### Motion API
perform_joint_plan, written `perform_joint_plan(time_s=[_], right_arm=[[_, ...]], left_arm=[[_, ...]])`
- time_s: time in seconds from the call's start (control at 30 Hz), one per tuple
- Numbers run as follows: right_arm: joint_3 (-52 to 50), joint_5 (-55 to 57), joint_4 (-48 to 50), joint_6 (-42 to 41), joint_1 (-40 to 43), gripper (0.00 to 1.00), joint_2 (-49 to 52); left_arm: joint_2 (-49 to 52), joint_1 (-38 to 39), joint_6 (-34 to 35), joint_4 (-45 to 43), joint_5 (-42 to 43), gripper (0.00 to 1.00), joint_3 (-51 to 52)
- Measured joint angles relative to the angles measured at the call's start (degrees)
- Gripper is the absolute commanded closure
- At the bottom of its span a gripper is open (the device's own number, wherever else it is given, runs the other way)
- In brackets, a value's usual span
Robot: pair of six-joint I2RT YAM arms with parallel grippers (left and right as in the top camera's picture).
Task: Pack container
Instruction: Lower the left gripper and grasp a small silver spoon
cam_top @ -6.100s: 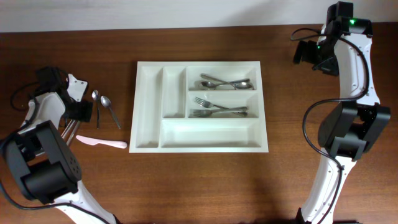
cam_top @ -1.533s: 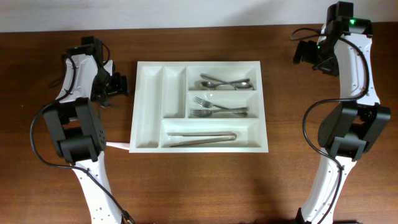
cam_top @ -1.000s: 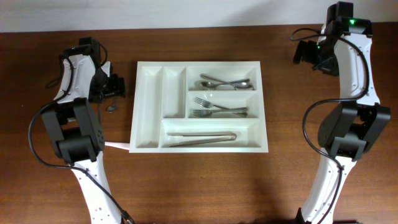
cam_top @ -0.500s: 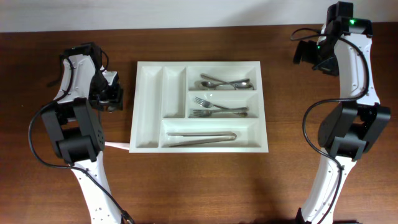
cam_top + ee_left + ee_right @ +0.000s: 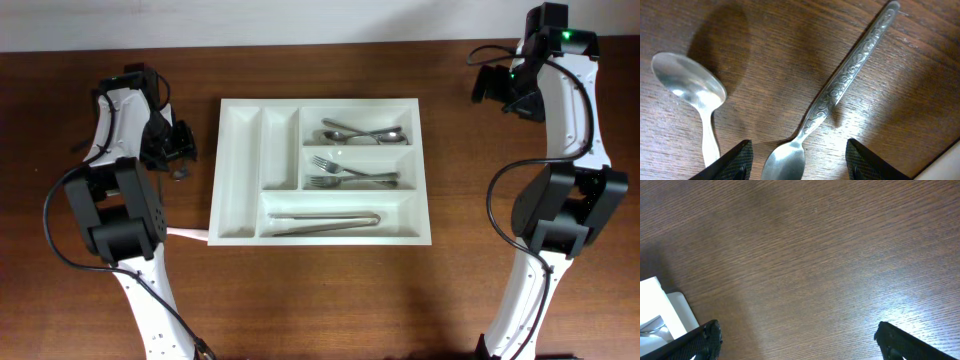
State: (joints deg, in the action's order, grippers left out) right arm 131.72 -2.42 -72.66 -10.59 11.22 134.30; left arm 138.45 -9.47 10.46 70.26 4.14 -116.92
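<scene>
Left of the tray (image 5: 238,170), the left tool (image 5: 797,150) hangs partly open over two spoons (image 5: 845,90) on the table (image 5: 765,55); the right tool (image 5: 797,327) gapes empty.

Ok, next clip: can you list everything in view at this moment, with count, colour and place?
container: 1, white, table centre
packed spoons: 2 it seems, silver, upper right compartment
forks: 2, silver, middle right compartment
tongs: 1, silver, long bottom compartment
loose spoons: 2, silver, on table left of container
pink utensil: 1, partly hidden, by container's lower left corner
table: 1, brown wood
left gripper: 1, black, open over loose spoons
right gripper: 1, black, open over bare table
</scene>
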Motion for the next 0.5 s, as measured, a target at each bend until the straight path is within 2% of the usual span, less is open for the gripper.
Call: perform_joint_plan(time_s=[0.13,0.3,0.5], right_arm=[[0.0,0.0,0.0,0.02,0.0,0.01,0.0],[0.0,0.0,0.0,0.0,0.0,0.01,0.0],[0.0,0.0,0.0,0.0,0.0,0.01,0.0]], left_arm=[[0.0,-0.04,4.7,1.62,0.24,0.39,0.04],[-0.04,-0.17,14.08,2.34,0.37,0.39,2.86],[-2.32,-0.46,21.0,-1.97,0.44,0.38,7.08]])
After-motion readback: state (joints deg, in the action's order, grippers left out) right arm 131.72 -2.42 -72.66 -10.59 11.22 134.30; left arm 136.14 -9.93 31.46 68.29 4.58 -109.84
